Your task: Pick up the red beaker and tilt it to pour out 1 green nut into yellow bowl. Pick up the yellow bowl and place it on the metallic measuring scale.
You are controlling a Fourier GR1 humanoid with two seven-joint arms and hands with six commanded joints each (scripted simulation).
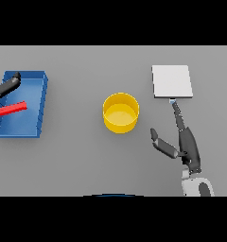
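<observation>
1. Yellow bowl (120, 113) sits mid-bench, upright, well apart from both hands.
2. Scale (172, 81) lies far right; the right hand (185, 142) rests near it, fingers straight and spread, holding nothing.
3. Left hand (5, 86) hovers at the blue tray (36, 103) far left; fingers' state can't be told.
4. Bowl looks rigid, light, probably slick: pinch the rim.

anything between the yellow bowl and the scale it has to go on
Nothing visible. The yellow bowl sits on bare table, and the stretch to the metallic scale is empty. The right hand lies open just below the scale, to the bowl's right, not across the direct line.
</observation>
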